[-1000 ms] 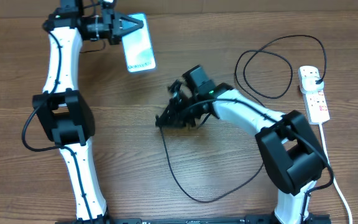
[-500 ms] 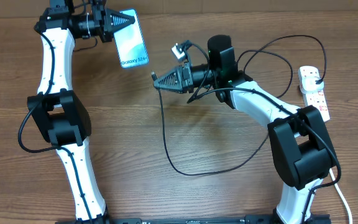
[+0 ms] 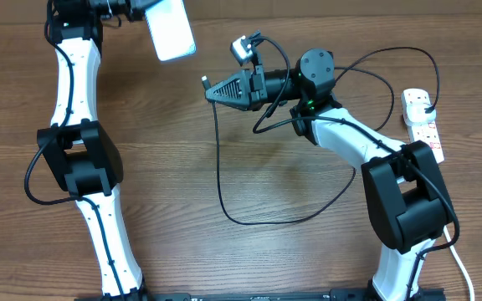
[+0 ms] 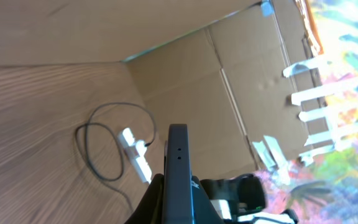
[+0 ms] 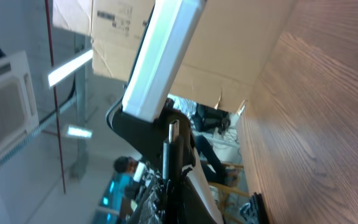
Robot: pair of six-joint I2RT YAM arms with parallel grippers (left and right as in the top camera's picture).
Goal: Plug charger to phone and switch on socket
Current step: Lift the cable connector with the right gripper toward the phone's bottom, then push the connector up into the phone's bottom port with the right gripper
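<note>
Left hand (image 3: 145, 8) clamped on phone (image 3: 171, 30), held above tabletop (image 3: 182, 251) at far edge, pale screen facing up. Right hand (image 3: 212, 90) closed on charger (image 3: 221, 159) near connector tip, aimed at phone, not touching it. Cable loops over tabletop to socket (image 3: 425, 134) at right edge.
</note>
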